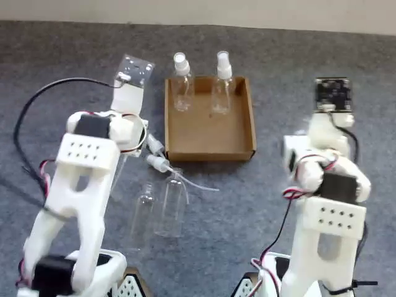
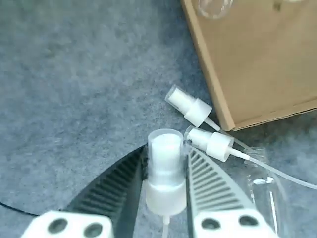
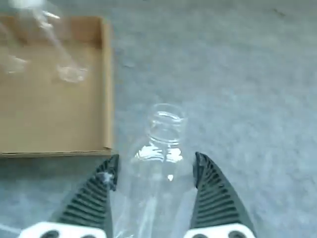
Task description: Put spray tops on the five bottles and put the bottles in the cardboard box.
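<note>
My left gripper (image 2: 167,152) is shut on a white spray top (image 2: 166,173), held nozzle end out with its thin tube trailing back. Two more spray tops (image 2: 190,106) (image 2: 210,143) lie on the carpet by the cardboard box's (image 1: 210,151) near left corner. My right gripper (image 3: 157,159) is shut on a clear open-necked bottle (image 3: 163,144), to the right of the box. Two bottles fitted with spray tops (image 1: 181,83) (image 1: 221,83) stand at the box's far wall. Two open bottles (image 1: 142,213) (image 1: 171,204) lie on the carpet in front of the box.
Grey carpet covers the table. The left arm (image 1: 93,148) stands just left of the box, the right arm (image 1: 325,179) to its right. The box's bare floor (image 3: 49,99) takes up its near half. A black cable (image 1: 25,117) loops at the far left.
</note>
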You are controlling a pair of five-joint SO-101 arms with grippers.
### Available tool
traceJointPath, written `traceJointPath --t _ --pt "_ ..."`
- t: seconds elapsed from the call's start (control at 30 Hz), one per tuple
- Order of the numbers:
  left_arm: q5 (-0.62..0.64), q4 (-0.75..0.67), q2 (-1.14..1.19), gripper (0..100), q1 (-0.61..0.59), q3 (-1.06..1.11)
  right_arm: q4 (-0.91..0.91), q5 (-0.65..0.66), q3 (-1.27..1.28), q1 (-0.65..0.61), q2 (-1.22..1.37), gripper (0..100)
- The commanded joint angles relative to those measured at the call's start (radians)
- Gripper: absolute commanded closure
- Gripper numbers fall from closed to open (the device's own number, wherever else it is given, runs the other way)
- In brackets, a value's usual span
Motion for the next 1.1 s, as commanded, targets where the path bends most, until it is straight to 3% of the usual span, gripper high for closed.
traceJointPath --t 0.0,0.17,0.53,0.63,0.87,0.97,1.07 --pt "0.002 0.028 -0.254 98 -0.005 0.021 0.004 -0.106 -0.058 -0.186 -0.013 99.5" --pt "0.002 0.021 -0.483 98 -0.005 0.13 -0.053 -0.206 -0.188 -0.38 0.094 99.5" --pt "-0.006 -0.002 -0.753 98 -0.012 0.237 -0.059 -0.209 -0.292 -0.608 0.15 99.5" --pt "-0.005 -0.086 -0.799 98 -0.013 0.208 -0.137 -0.206 -0.186 -0.641 0.114 99.5" --pt "0.052 -0.212 -0.791 99 -0.004 -0.005 -0.604 -0.206 0.325 -0.647 -0.182 99.5" --pt "0.146 -0.282 -0.728 99 0.002 -0.094 -0.69 -0.206 0.516 -0.647 -0.312 99.5" --pt "0.17 -0.334 -0.645 99 0.105 -0.168 -0.7 -0.206 0.628 -0.648 -0.426 99.5"
